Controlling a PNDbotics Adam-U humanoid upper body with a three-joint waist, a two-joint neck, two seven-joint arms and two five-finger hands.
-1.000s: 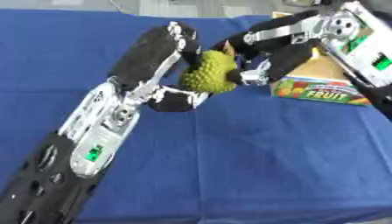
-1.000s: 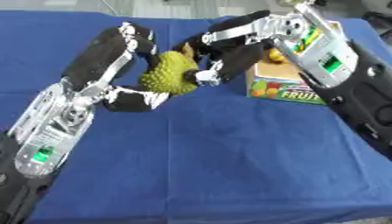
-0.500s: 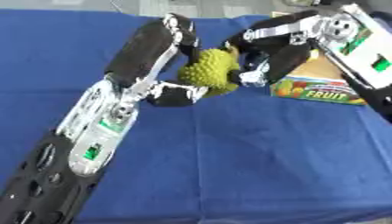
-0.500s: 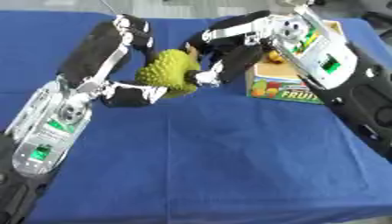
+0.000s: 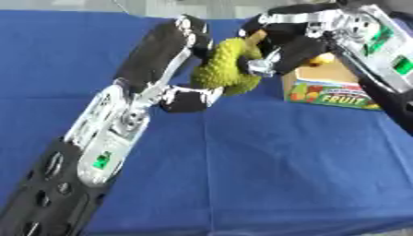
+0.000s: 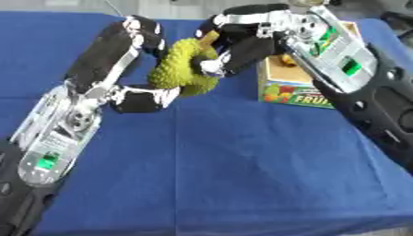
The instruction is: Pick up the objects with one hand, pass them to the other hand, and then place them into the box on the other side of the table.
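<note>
A green spiky fruit with a short brown stem hangs above the blue table between both hands. My left hand comes in from the lower left, fingers over the fruit's top and thumb under it. From the upper right, my right hand reaches in and curls its fingers against the fruit's right side. The cardboard box, printed FRUIT, stands just right of the hands with a yellow-orange item showing inside.
A blue cloth covers the table. My right forearm passes over the box. The left forearm lies across the lower left of the table.
The fruit and both hands have stayed in about the same place. My right hand's fingers have wrapped further onto the fruit.
</note>
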